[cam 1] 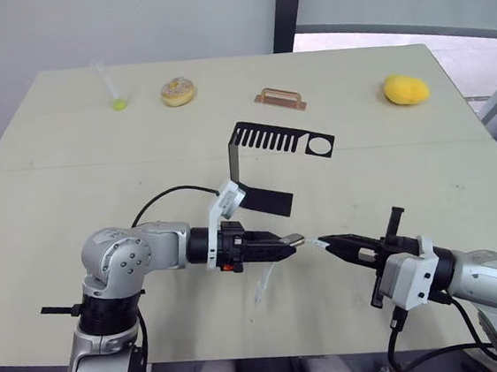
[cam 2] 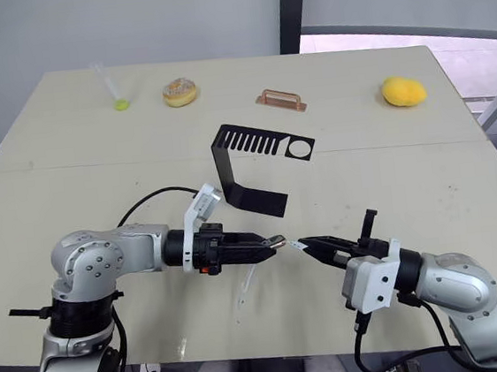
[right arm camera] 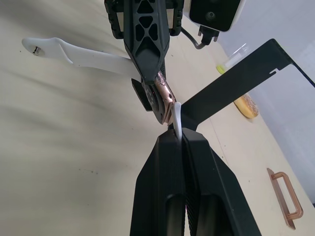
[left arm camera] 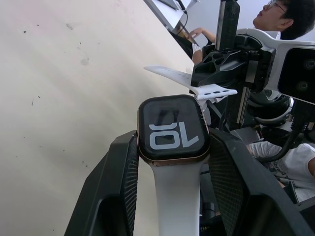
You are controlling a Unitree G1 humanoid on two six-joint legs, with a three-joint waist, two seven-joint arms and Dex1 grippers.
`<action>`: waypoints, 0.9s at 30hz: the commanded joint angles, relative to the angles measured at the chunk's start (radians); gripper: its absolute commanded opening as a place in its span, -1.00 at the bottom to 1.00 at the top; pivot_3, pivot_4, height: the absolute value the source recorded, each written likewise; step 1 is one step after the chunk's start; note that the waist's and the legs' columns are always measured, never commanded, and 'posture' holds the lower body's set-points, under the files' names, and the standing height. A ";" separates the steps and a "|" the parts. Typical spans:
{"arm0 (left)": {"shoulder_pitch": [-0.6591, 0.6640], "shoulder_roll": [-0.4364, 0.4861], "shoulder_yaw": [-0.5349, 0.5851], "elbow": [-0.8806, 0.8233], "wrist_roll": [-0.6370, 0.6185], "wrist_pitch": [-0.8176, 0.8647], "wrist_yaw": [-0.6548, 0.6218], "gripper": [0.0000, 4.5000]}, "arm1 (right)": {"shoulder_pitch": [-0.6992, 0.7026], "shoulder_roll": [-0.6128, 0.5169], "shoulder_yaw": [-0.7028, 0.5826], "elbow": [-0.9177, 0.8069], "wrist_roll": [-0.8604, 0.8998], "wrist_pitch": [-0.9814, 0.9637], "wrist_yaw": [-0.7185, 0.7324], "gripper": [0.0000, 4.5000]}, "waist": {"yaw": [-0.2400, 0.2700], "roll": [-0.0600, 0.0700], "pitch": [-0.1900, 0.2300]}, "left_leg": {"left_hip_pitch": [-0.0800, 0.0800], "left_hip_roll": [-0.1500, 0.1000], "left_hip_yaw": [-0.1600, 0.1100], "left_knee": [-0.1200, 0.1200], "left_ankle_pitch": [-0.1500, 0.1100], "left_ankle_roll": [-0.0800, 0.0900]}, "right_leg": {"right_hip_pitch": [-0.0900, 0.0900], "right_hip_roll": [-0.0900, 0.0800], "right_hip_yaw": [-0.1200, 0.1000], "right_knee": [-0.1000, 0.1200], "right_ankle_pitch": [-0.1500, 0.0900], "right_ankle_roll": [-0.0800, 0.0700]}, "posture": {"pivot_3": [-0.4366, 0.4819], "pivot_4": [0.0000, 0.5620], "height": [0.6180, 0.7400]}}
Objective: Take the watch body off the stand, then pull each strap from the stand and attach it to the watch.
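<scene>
Watch body point(left arm camera: 171, 129) face toward left wrist camera; attached strap point(left arm camera: 174, 196) runs back between jaws.

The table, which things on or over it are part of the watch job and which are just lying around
Part of the job:
watch body, held in the left gripper
attached strap, hanging from the watch
second strap, pinched in the right gripper
stand

Lying about:
copper handle
doughnut
yellow lemon-like thing
green-tipped tube
</scene>
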 commanded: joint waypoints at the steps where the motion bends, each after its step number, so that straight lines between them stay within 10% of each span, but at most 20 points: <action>1: -0.001 -0.006 0.005 -0.026 -0.029 -0.001 -0.004 -0.30 | -0.005 0.000 0.004 -0.013 0.012 -0.022 -0.022 -1.00 | 0.000 0.000 0.000 | 0.000 0.000 0.000 0.000 0.000 0.000 | 0.000 0.000 0.000 0.000 0.000 0.000 | -0.05 -0.47 1.00; 27: 0.007 -0.002 -0.002 -0.038 -0.036 0.003 -0.010 -0.30 | -0.017 0.006 0.023 0.000 -0.012 -0.027 -0.035 -1.00 | 0.000 0.000 0.000 | 0.000 0.000 0.000 0.000 0.000 0.000 | 0.000 0.000 0.000 0.000 0.000 0.000 | -0.05 -0.47 1.00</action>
